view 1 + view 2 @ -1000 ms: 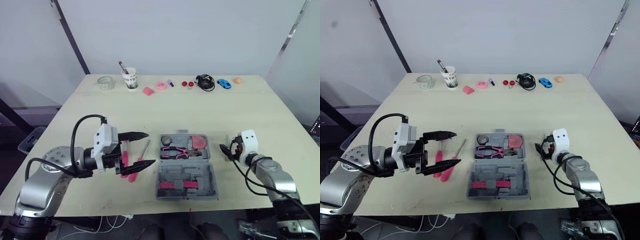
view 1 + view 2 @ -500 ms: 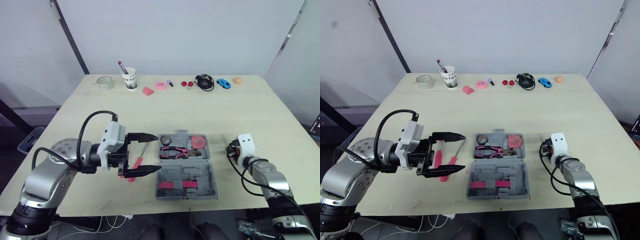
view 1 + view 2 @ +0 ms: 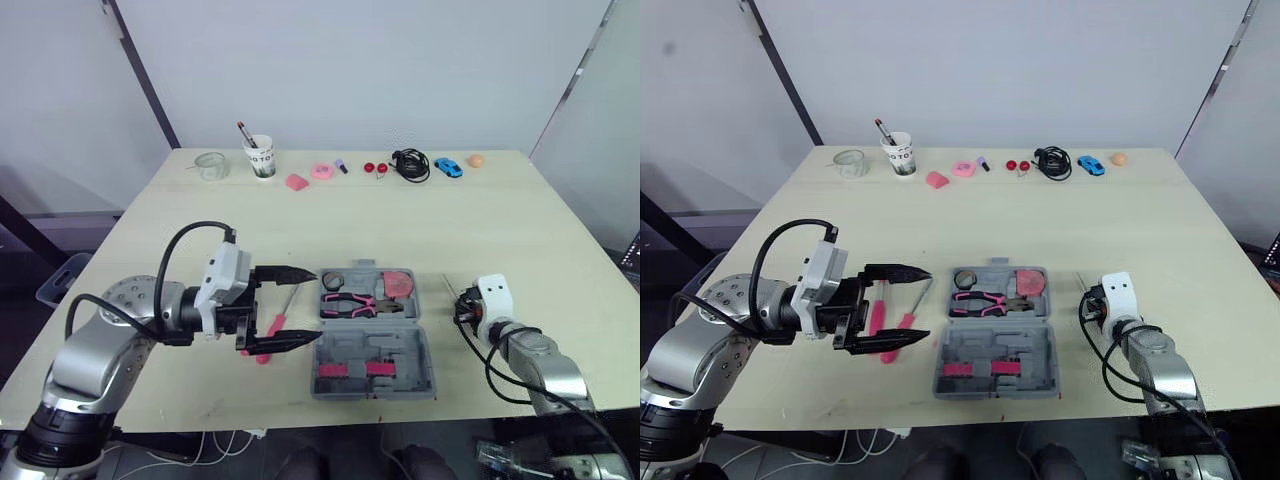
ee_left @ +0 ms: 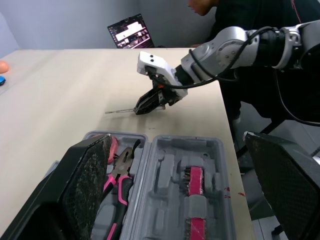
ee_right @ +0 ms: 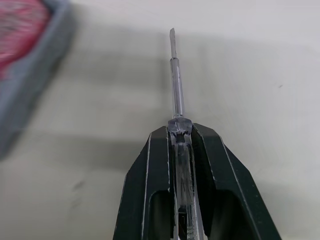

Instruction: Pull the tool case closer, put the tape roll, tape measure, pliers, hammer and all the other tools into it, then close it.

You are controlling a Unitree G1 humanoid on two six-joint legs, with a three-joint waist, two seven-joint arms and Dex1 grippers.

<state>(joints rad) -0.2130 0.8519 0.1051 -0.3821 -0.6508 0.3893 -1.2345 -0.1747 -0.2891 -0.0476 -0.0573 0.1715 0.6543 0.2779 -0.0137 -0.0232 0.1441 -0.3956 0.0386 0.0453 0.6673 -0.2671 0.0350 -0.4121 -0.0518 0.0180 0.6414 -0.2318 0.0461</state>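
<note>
The grey tool case (image 3: 376, 361) lies open near the table's front edge. Its far half holds a tape roll (image 3: 333, 278), pink-handled pliers (image 3: 358, 302) and a pink tape measure (image 3: 399, 283). My left gripper (image 3: 303, 306) stands open just left of the case, above a pink-handled screwdriver (image 3: 283, 308) and another pink-handled tool (image 3: 250, 312) on the table. In the left wrist view its wide pads (image 4: 85, 185) frame the case. Right of the case, my right gripper (image 5: 179, 131) is shut on a thin clear-handled screwdriver (image 5: 175, 75), low over the table, tip pointing away.
Along the table's back edge stand a glass (image 3: 209, 166), a cup with a pen (image 3: 261, 158), small pink items (image 3: 321, 171), a black cable (image 3: 410, 164), a blue toy car (image 3: 448, 167) and an orange ball (image 3: 476, 159). A person (image 4: 235, 12) and a laptop (image 4: 131, 31) are beyond the table's right side.
My left gripper moved right to the case's left side, staying open. My right gripper shut on the thin screwdriver and shifted slightly.
</note>
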